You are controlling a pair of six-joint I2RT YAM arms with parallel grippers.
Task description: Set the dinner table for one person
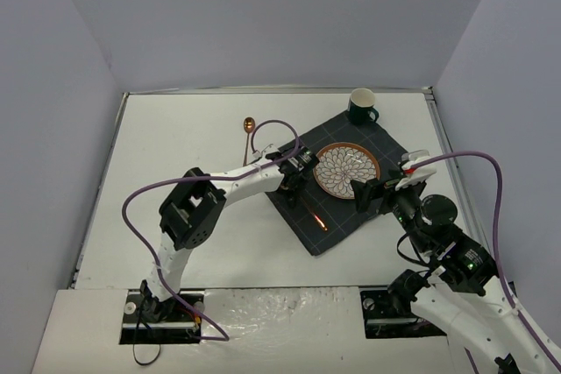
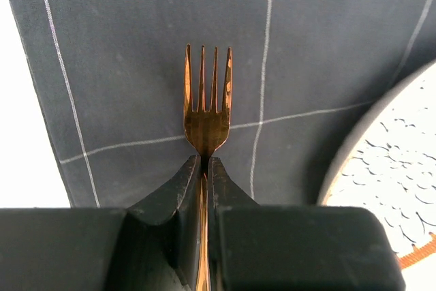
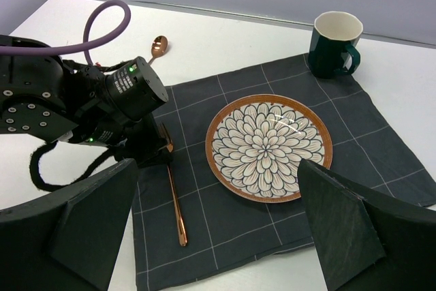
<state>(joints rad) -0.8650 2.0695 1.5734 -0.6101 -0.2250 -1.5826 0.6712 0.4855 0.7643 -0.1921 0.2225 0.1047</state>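
My left gripper (image 1: 298,172) is shut on the neck of a copper fork (image 2: 206,107), just behind the tines. The fork lies along the left part of the dark grey grid cloth (image 1: 335,227), left of the flower-patterned plate (image 1: 346,170). In the right wrist view the fork's handle (image 3: 174,195) runs toward the cloth's near edge, and I cannot tell whether it touches the cloth. My right gripper (image 1: 372,192) is open and empty, hovering over the cloth's near right side by the plate (image 3: 269,146). The white dinner table (image 1: 202,137) lies under it all.
A dark green mug (image 1: 361,106) stands at the cloth's far corner. A copper spoon (image 1: 248,133) lies on the bare table left of the cloth. The purple cable of the left arm loops over the table. Grey walls close three sides.
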